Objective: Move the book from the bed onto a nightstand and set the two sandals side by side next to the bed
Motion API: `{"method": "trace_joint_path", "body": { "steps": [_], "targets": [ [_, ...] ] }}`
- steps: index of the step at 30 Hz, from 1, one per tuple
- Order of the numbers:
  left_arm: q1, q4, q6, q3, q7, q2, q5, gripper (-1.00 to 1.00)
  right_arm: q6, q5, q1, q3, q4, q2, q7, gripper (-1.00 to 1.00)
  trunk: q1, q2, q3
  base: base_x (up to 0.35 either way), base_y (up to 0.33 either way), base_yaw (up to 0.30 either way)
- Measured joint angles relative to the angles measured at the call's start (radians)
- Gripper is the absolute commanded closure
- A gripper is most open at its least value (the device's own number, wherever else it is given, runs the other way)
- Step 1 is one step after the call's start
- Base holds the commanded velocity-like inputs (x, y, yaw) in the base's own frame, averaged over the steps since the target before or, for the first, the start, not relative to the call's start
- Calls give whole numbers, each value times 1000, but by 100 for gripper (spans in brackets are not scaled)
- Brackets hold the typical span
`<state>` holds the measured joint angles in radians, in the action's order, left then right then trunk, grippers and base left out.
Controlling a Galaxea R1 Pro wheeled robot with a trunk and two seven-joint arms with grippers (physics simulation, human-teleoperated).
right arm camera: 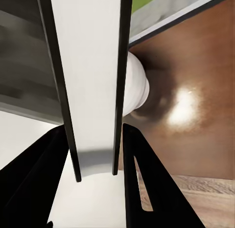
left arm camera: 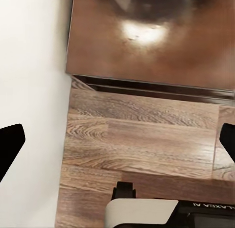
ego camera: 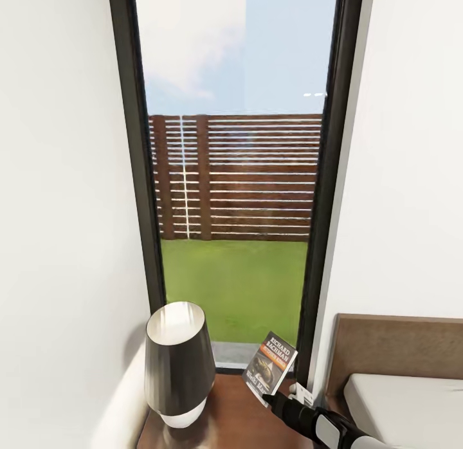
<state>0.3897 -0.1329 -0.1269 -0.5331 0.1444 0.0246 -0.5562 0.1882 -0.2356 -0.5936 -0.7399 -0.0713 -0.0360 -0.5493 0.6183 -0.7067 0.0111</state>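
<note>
White walls [ego camera: 64,179] and a tall black window [ego camera: 231,179] ahead, with green grass and a brown fence outside. Down low, a dark lamp [ego camera: 179,365] standing on the nightstand [ego camera: 238,417].

Book [ego camera: 270,362] off the bed [ego camera: 411,404] already, pinched tight at its lower corner by the right gripper [ego camera: 273,397]. Held up in the air, tilted, over the nightstand top, just beside the lamp but apart from it. Not put down yet, so the first job looks almost done. Seen edge-on between the black fingers [right arm camera: 156,184] in the right wrist view.

Left gripper [left arm camera: 117,140] spread wide with nothing in it, over the wood floor [left arm camera: 142,120] by the nightstand.

Sandals job likely all left to do.

Nightstand and bed cut off at the edge. Small words on the book hard to read.
</note>
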Motion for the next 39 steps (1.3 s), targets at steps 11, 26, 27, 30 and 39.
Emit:
{"method": "trace_joint_path", "body": {
  "steps": [11,26,27,30,39],
  "targets": [
    [-2,0,0,1,-1,-6,-2,-100,1,1,0,1,1,0,-1,100,42,-77,34,0,0,0],
    [-3,1,0,1,-2,-18,-2,-100,9,3,0,1,8,0,-2,100,100,-182,81,0,0,0],
    [-3,1,-1,1,-2,-18,-2,-100,9,3,0,0,9,0,-2,100,104,-189,84,0,0,0],
    [-3,1,-1,1,-2,-19,-2,-100,11,4,0,0,10,0,-2,100,115,-210,94,0,0,0],
    [-3,1,-1,1,-1,-19,-3,-100,12,5,0,-3,26,3,-2,100,119,-217,97,0,0,0]
  ]
}}
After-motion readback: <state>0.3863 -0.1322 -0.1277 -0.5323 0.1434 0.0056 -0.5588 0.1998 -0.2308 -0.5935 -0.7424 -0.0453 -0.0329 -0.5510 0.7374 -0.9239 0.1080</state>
